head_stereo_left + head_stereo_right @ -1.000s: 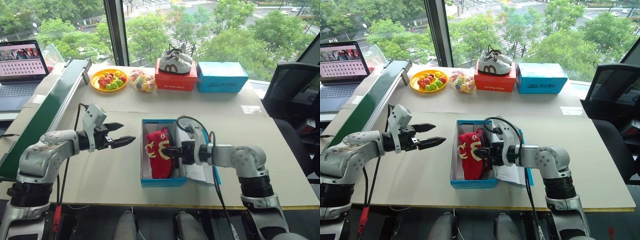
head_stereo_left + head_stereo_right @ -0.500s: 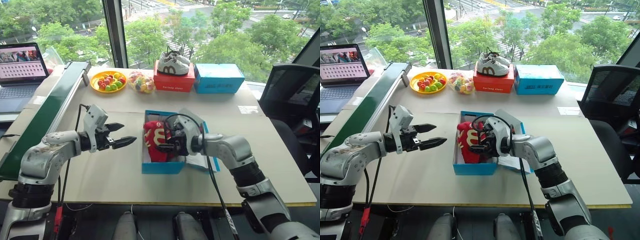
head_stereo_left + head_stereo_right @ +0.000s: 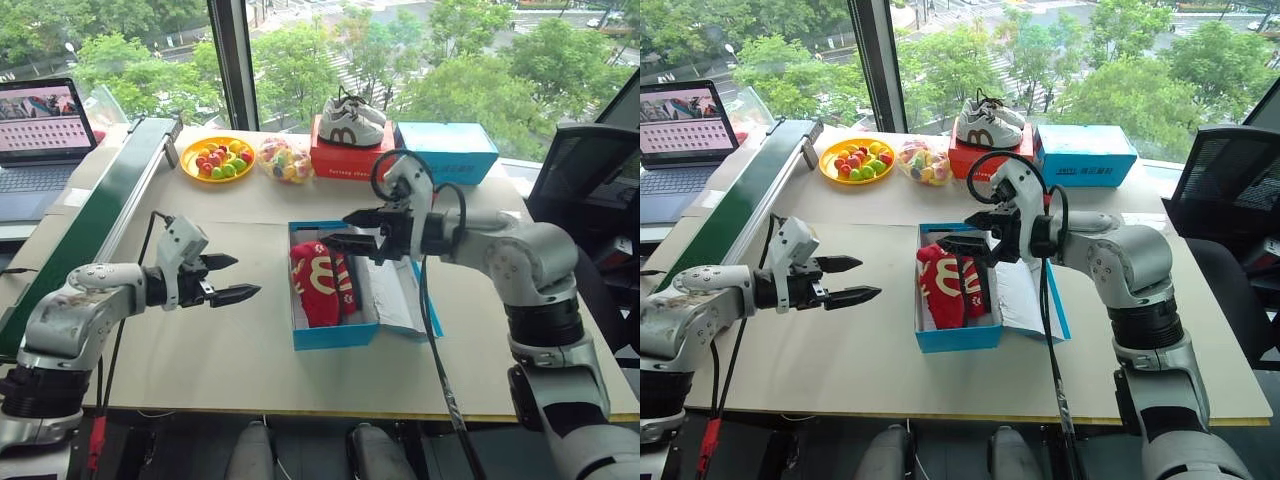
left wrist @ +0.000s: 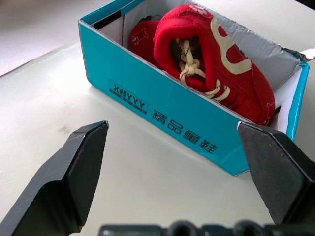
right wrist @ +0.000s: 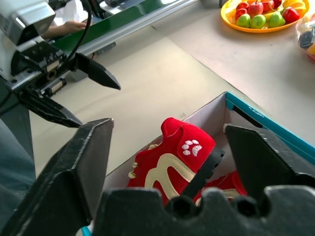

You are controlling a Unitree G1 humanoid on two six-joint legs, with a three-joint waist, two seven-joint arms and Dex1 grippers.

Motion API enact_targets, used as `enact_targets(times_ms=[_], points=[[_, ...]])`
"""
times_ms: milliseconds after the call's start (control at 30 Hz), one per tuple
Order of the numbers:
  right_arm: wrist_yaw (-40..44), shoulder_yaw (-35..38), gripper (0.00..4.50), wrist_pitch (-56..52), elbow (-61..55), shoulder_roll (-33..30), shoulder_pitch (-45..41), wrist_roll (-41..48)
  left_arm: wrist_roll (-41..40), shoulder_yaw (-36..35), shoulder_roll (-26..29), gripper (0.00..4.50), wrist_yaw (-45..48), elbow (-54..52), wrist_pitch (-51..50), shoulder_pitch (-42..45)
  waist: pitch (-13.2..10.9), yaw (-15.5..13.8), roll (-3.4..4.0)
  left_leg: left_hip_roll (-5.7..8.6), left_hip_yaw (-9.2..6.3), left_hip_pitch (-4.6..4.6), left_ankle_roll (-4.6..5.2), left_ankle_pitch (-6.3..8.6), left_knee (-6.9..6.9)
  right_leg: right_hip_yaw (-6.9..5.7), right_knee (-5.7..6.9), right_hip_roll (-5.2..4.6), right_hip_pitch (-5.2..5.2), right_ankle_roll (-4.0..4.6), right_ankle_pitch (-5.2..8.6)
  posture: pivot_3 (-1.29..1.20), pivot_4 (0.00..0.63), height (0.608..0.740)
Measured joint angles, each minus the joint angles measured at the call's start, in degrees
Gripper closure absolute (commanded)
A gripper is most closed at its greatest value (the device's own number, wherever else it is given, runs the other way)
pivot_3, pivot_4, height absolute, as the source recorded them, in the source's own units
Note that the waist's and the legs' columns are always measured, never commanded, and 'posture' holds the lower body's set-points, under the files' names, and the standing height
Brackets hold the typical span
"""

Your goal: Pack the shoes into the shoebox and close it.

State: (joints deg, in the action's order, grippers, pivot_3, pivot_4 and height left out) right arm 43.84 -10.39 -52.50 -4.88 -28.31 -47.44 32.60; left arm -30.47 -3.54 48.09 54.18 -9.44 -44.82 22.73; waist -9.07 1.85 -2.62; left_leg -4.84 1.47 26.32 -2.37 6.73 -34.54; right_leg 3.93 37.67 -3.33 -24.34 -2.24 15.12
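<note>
the shoes [image 3: 322,280] are lying inside the shoebox [image 3: 335,335], which is sitting lid-open on the table [image 3: 200,350]. the right gripper [image 3: 352,231] is hovering above the box, fingers apart and empty. the left gripper [image 3: 226,279] is waiting beside the box (spread wide, holding nothing).

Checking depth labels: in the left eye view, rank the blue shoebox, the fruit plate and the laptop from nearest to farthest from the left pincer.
From the left pincer:
1. Blue shoebox, just to its right.
2. Fruit plate, farther back on the table.
3. Laptop, far back at the left.
</note>
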Motion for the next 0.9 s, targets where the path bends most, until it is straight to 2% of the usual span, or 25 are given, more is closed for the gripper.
enact_targets(times_ms=[100, 167, 300, 433, 600, 733, 900], points=[[2.4, -5.7, 2.39, 7.1, 5.4, 2.0, 0.9, -5.7, 0.0, 0.1, 0.0, 0.0, 0.3, 0.0, 0.0, 0.3, 0.0, 0.1, 0.0, 0.0, 0.0, 0.0, 0.0, 0.0, -0.16, 0.0, 0.05, 0.0, 0.04, -0.03, -0.02, 0.0, 0.15, 0.74], [2.7, -6.9, 3.2, 10.5, 10.2, 3.8, 1.1, -8.1, 0.0, 0.0, 0.0, 0.0, 0.4, -0.1, 0.0, 0.2, 0.0, 0.1, -0.01, 0.0, 0.0, 0.02, 0.0, 0.0, -0.24, 0.01, 0.08, -0.01, 0.06, -0.06, -0.04, 0.0, 0.15, 0.74], [3.5, -9.8, 4.46, 20.7, 20.6, 6.8, 0.7, -15.8, 0.0, -0.1, 0.2, 0.0, 0.4, -0.8, -0.1, -0.7, 0.0, 0.1, 0.0, 0.0, 0.0, 0.01, 0.0, 0.0, -0.22, 0.01, 0.11, -0.01, 0.05, -0.06, -0.04, 0.0, 0.15, 0.74], [3.8, -13.6, 4.46, 31.7, 30.1, 9.2, -0.8, -23.5, -0.2, -0.6, 0.7, 0.0, 0.3, -2.1, -0.5, -1.7, 0.0, 0.4, 0.0, 0.0, 0.0, -0.06, -0.01, 0.0, -0.25, 0.01, 0.18, 0.0, 0.09, -0.06, -0.04, 0.0, 0.15, 0.74], [3.2, -16.8, 4.46, 42.5, 39.7, 13.3, -3.9, -32.0, -0.7, -0.9, 0.8, 0.0, 0.1, -3.6, -1.4, -1.9, 0.0, 0.9, -0.05, -0.02, 0.0, -0.82, -0.02, 0.01, -0.15, 0.03, 0.28, 0.01, 0.6, -0.17, 0.07, 0.0, 0.15, 0.74], [1.6, -18.7, 4.46, 49.1, 43.2, 14.3, -4.2, -38.1, -0.8, -1.0, 0.8, 0.0, -0.2, -3.6, -1.5, -2.0, 0.2, 1.2, -0.1, -0.03, 0.03, -1.95, -0.52, 0.32, 0.04, 0.03, 0.16, -0.04, 1.3, 0.18, 0.45, 0.0, 0.15, 0.74], [-3.6, -24.9, 4.46, 56.6, 44.9, 13.7, -5.0, -48.8, -0.7, -0.6, 0.8, 0.0, 0.4, -3.5, -1.4, -1.9, 0.7, 1.8, -0.08, -0.01, 0.04, -2.22, -0.57, 0.35, 0.27, 0.03, 0.12, -0.1, 1.4, 0.3, 0.4, 0.0, 0.15, 0.74]])
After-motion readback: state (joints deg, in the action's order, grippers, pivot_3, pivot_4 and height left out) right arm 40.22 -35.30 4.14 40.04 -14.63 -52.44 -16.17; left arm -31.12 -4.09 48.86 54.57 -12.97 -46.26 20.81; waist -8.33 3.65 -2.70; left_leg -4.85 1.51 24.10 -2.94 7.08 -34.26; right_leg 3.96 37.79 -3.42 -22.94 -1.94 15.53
